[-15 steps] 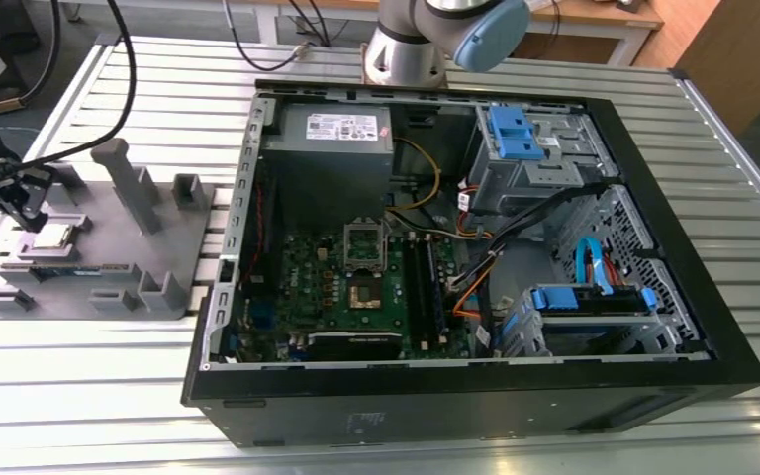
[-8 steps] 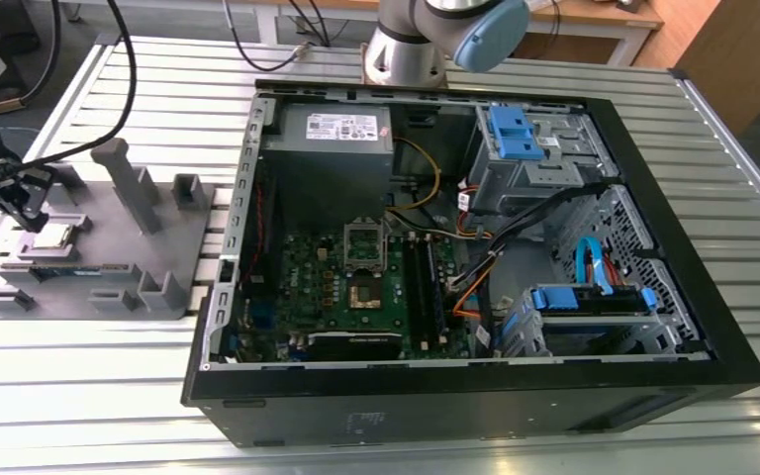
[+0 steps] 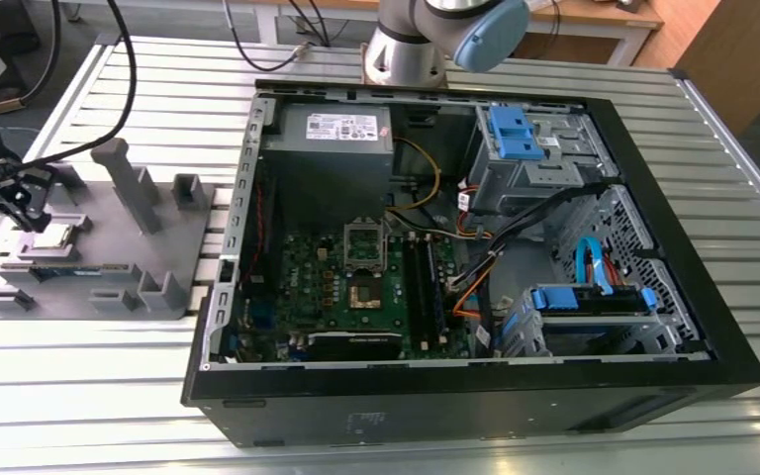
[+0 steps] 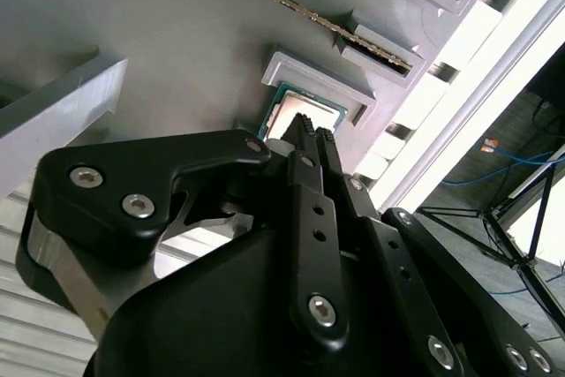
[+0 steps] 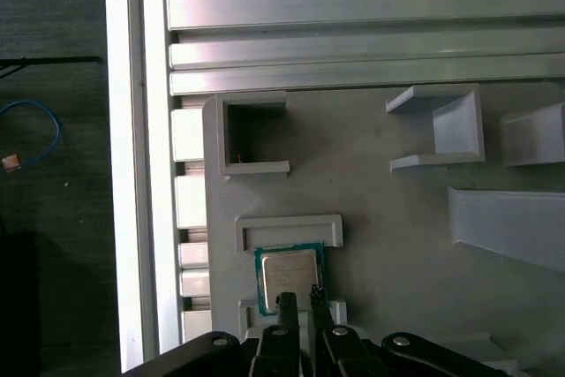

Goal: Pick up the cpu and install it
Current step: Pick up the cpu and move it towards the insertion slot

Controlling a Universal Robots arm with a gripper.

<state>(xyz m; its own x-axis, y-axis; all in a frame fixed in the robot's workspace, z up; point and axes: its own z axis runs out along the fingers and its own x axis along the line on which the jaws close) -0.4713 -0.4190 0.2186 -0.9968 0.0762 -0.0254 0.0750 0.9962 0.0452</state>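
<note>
My hand (image 5: 300, 299) is matte black, dotted with silver screws (image 4: 322, 308). Just ahead of it I see the cpu (image 5: 288, 271), pale silvery-grey with a green rim, on the plain grey holder (image 5: 380, 218). Beyond that, the worktop (image 5: 353, 33) is ribbed bright aluminium.

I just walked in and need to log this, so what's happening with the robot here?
One robot arm is working at the grey plastic holder on the exterior view's left, beside the open computer case. Its gripper hangs right over the cpu, with its fingers close together and not gripping anything. The cpu lies flat in its recess in the holder, not yet picked up.
</note>
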